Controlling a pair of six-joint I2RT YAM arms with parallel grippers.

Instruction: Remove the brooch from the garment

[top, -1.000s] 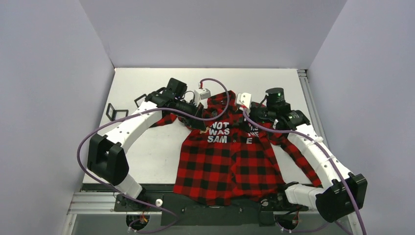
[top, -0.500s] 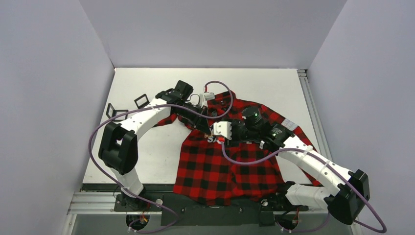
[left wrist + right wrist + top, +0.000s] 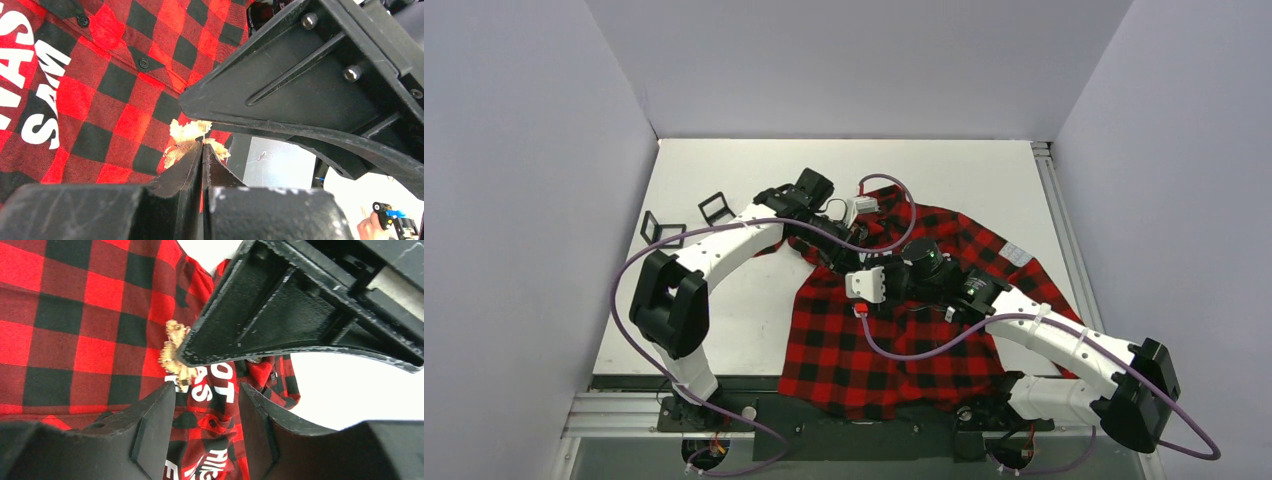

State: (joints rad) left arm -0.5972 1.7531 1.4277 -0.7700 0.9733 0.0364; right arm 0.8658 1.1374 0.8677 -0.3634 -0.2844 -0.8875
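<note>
The red-and-black check garment lies flat on the white table, its white letters mostly covered by the arms. The gold, jagged brooch is held in my left gripper's tips above the shirt and also shows in the right wrist view. My left gripper is shut, with its tips pinching at the brooch and brooch points showing on both sides. In the top view it is over the chest. My right gripper is open and empty just below the brooch, in the air above the shirt; its left fingertip almost touches the brooch.
Two small black frames stand on the table left of the shirt. The shirt's right sleeve runs under my right arm. A metal rail lines the right table edge. Grey walls enclose three sides.
My right arm has shifted a little left and toward the near table edge over the chest, meeting the left gripper. The left arm has shifted slightly right and stays at the chest.
</note>
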